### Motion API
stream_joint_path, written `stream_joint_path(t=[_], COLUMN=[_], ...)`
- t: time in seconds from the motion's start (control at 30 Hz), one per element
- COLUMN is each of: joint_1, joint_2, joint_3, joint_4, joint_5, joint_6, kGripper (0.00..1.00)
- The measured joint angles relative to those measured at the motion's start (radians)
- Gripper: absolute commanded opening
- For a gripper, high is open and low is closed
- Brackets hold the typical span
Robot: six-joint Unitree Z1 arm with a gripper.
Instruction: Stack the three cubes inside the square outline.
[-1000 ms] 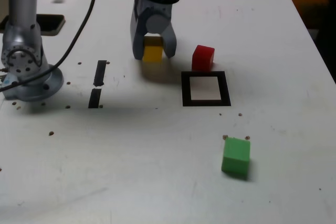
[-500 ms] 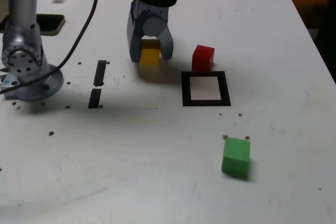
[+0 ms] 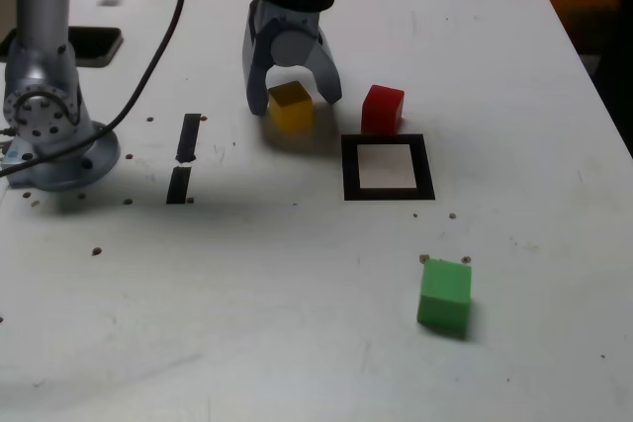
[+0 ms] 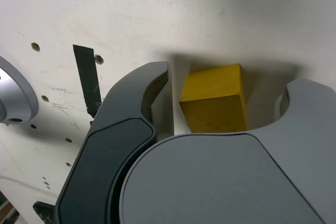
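While reaching around the yellow cube with the claw spread open, has the red cube near the black square.

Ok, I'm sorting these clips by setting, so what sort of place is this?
Probably a robotics lab or test bench: a robot arm's gripper stands over a pale worktop dotted with holes, with a taped-looking black square outline and plain coloured cubes set out.
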Motion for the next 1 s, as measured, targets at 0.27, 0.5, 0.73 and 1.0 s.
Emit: stream_joint_path(t=[0.27, 0.5, 0.73, 1.0], joint_1=[-0.002, -0.034, -0.071, -0.081], joint_2=[-0.066, -0.088, -0.092, -0.085], joint_3=[-0.090, -0.142, -0.192, -0.214], joint_4=[0.090, 0.111, 0.114, 0.091], joint_5=[0.090, 0.142, 0.137, 0.078], joint_6=[-0.009, -0.021, -0.005, 0.079], kGripper=[0.80, 0.80, 0.80, 0.81])
